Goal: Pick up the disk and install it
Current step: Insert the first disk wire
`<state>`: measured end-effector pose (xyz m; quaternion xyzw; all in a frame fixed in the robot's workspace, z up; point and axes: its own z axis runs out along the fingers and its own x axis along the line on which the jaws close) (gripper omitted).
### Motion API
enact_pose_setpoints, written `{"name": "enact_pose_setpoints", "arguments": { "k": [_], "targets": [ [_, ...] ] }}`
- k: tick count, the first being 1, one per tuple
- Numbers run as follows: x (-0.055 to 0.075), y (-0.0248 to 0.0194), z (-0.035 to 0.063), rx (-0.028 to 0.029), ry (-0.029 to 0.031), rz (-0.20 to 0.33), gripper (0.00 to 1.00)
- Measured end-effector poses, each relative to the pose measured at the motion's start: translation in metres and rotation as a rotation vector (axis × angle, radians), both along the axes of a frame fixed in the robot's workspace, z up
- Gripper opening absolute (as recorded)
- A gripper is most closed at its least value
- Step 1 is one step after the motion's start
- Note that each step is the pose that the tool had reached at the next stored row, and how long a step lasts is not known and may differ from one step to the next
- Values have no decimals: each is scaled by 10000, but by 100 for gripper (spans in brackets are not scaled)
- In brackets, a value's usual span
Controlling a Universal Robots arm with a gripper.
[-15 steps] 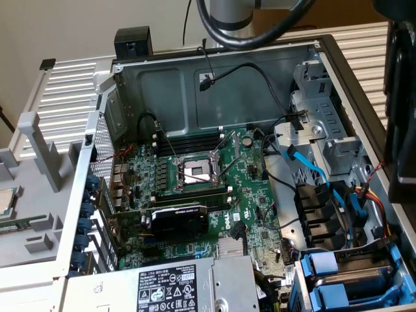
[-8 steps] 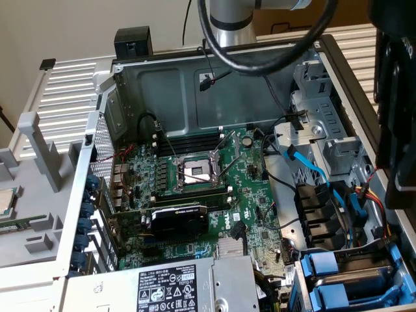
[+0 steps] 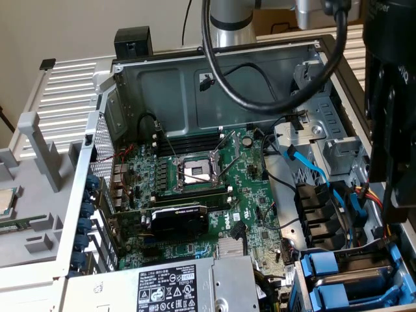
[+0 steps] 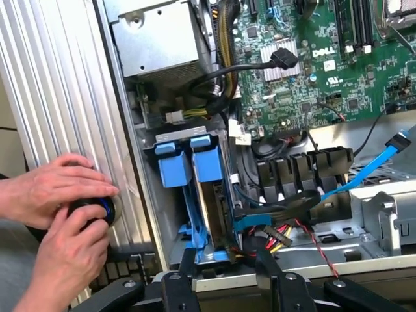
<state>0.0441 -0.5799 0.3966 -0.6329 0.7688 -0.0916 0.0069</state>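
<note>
Claw [image 4: 225, 255] hangs part open over the drive bay, one finger on either side of the disk's end, with no visible hold on anything. Disk [image 4: 211, 208] stands on edge in the bay between its blue rails, just beside a second blue carrier [image 4: 172, 169]. Whether it is fully seated cannot be told.

Risks, as judged:
- The power leads [image 4: 276, 237] and blue data cable [image 4: 364, 172] lie close by, and a finger could snag them.
- A person's hands [image 4: 58, 214] rest on a round black knob beside the case; a nudge there could spoil the alignment.
</note>
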Motion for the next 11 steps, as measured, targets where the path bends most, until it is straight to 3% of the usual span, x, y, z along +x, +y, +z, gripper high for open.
{"name": "enact_pose_setpoints", "arguments": {
  "k": [11],
  "targets": [
    [0, -116, -57, -2, 36, 564, 49]
  ]
}}
